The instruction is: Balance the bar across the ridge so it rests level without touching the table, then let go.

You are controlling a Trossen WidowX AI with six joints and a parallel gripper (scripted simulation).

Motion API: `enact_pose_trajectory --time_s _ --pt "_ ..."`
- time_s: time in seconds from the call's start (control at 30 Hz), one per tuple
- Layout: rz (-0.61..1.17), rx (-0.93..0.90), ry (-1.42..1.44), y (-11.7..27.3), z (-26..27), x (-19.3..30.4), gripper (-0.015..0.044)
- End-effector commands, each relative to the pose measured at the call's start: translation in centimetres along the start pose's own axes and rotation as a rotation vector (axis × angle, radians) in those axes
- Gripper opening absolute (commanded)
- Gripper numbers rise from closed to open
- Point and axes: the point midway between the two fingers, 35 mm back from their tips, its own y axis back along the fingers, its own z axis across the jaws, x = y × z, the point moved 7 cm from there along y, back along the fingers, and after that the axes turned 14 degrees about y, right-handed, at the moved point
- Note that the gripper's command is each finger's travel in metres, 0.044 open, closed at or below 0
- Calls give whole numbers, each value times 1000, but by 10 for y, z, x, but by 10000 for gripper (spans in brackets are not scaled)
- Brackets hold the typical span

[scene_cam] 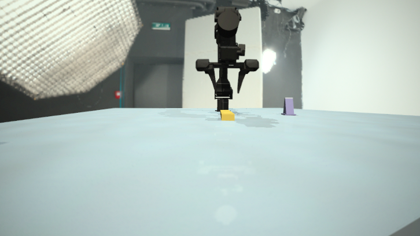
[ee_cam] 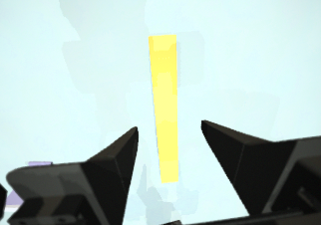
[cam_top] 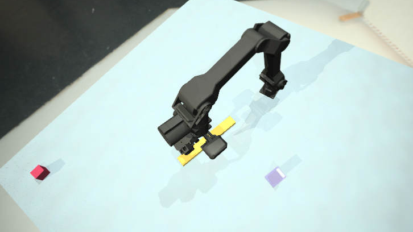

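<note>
The yellow bar (cam_top: 225, 124) (scene_cam: 227, 115) (ee_cam: 164, 90) lies flat on the table, seen end-on in the exterior view. The purple ridge (cam_top: 275, 177) (scene_cam: 288, 106) (ee_cam: 14, 198) stands apart from it, upright on a thin base, with nothing on top; my left finger partly hides it in the wrist view. My gripper (scene_cam: 227, 91) (ee_cam: 169, 126) is open and empty, pointing down high above the bar. In the wrist view the bar runs lengthwise between the two fingers, a little nearer the left fingertip. In the top view my gripper hides the bar's middle, and the fingertips are hard to make out.
A red cube (cam_top: 38, 172) sits on the table near the left corner in the top view, well away from the bar. My arm's base (cam_top: 269, 91) stands beyond the bar's far end. The pale blue table (cam_top: 122, 101) (scene_cam: 139, 174) ends at straight edges.
</note>
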Motion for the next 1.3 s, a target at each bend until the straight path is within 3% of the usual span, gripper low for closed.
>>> enact_pose_trajectory --time_s 0.0,0.13,1.27 --pt "20 1 -10 -23 -1 1 315" --pt "20 1 -10 -40 -1 3 315" --pt "20 1 -10 -66 -1 3 315"
